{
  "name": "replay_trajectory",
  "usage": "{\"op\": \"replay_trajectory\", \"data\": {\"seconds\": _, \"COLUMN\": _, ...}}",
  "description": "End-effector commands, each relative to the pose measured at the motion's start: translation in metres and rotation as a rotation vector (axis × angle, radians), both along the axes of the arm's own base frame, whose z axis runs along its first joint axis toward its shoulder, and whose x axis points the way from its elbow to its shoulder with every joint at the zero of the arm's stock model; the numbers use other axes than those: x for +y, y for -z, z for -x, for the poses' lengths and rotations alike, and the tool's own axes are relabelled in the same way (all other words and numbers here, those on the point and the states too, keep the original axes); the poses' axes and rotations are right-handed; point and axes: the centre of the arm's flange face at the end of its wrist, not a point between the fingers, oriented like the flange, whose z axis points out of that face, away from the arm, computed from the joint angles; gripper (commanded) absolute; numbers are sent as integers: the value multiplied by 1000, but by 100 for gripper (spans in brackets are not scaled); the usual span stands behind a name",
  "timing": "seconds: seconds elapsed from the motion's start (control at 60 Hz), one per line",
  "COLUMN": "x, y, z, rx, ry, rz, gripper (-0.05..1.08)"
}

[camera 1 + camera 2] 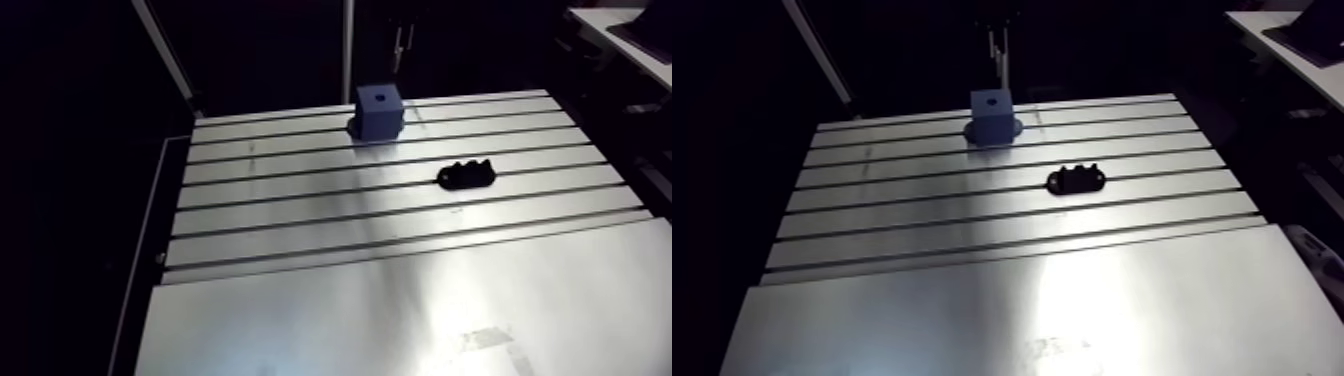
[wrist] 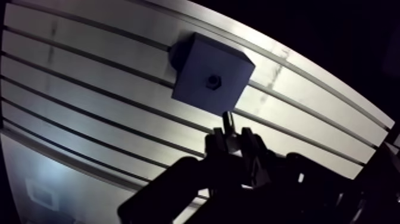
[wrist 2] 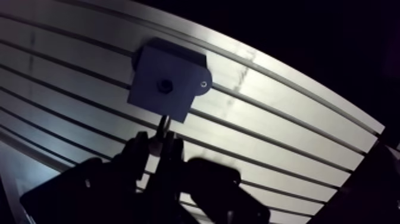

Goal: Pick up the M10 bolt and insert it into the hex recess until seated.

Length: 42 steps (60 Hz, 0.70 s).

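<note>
You have a slotted aluminium table (image 1: 300,320) whose half toward the near edge is smooth plate. A blue block (image 1: 380,112) stands close to the far edge, about midway along it, with a hex recess (image 1: 379,98) in its top face. A low black part (image 1: 466,176) lies toward the right edge, well apart from the block.
</note>
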Motion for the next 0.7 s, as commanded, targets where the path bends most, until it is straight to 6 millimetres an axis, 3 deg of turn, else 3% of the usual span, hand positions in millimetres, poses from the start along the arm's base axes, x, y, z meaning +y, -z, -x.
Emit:
{"op": "replay_trajectory", "data": {"seconds": 0.017, "x": -5, "y": 1, "z": 5, "rx": 3, "ry": -123, "rz": 14, "gripper": 80}}
{"op": "replay_trajectory", "data": {"seconds": 0.217, "x": -5, "y": 13, "z": 12, "rx": -10, "ry": -190, "rz": 25, "gripper": 79}}
{"op": "replay_trajectory", "data": {"seconds": 0.7, "x": -3, "y": 18, "z": 21, "rx": -11, "ry": -277, "rz": 36, "gripper": 79}}
